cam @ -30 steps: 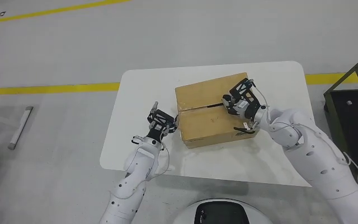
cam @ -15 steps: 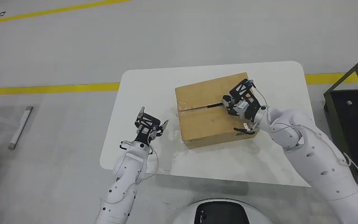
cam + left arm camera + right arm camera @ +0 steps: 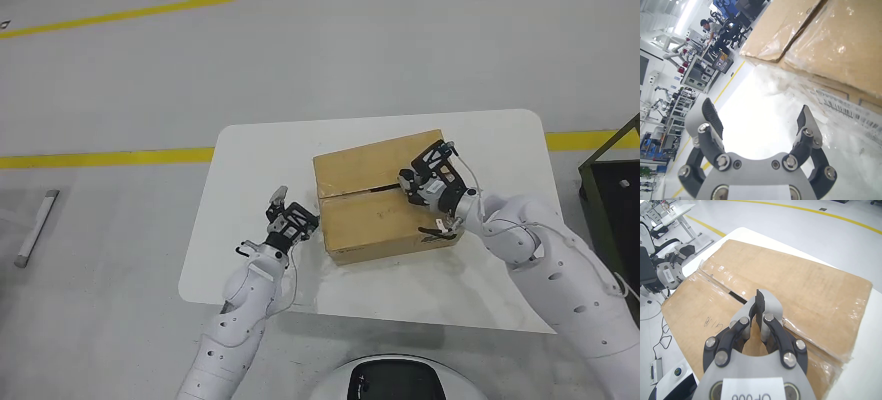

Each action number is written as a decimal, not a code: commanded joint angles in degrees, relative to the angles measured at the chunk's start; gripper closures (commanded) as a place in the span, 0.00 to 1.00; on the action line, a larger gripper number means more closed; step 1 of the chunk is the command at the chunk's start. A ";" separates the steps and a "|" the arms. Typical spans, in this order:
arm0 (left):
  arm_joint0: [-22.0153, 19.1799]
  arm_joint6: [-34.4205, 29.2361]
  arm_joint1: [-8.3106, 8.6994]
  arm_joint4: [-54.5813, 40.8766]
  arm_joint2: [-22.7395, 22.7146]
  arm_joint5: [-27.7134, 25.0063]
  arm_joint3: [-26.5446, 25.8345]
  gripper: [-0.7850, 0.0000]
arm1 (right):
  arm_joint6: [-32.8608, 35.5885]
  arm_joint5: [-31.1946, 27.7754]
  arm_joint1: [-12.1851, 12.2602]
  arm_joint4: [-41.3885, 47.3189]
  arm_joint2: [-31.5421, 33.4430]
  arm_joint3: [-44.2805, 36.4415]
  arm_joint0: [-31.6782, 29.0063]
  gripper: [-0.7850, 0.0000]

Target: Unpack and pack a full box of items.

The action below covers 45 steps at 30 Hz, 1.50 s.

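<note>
Box [image 3: 375, 195] closed, centred on bench [image 3: 480, 290]; seam tape [image 3: 716, 280] apparently slit only partway. Right end effector [image 3: 758, 300] clenched, empty, above seam; left end effector [image 3: 755, 106] spread wide just beside box's left side. Unpacking barely begun; repacking entirely ahead

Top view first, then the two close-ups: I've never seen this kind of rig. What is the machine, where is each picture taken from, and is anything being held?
It is a two-armed robot working at a white table. The top view looks down from a camera above its arms. Each close-up comes from a camera on one wrist, looking along that arm's hand. One closed cardboard box lies on the table. Its flaps are taped, and there is a small dark gap in the middle seam. The left hand is open and empty, next to the box's side. The right hand is shut above the seam, near that gap, with nothing visible in its grip.
</note>
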 commanded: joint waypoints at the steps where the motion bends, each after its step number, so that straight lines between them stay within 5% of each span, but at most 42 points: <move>1: -1.37 0.85 -0.44 -1.04 0.72 0.50 1.11 0.00 | 0.02 0.02 -0.02 0.00 0.00 -0.04 -0.01 1.00; 17: -2.41 3.02 -1.94 -9.58 -1.00 5.40 1.89 0.00 | -0.69 0.43 -0.59 0.55 -1.48 1.19 1.36 1.00; 45: -7.77 3.98 -4.46 -19.44 0.10 2.20 0.68 0.00 | -1.24 1.67 -0.80 2.49 -0.05 1.48 1.37 1.00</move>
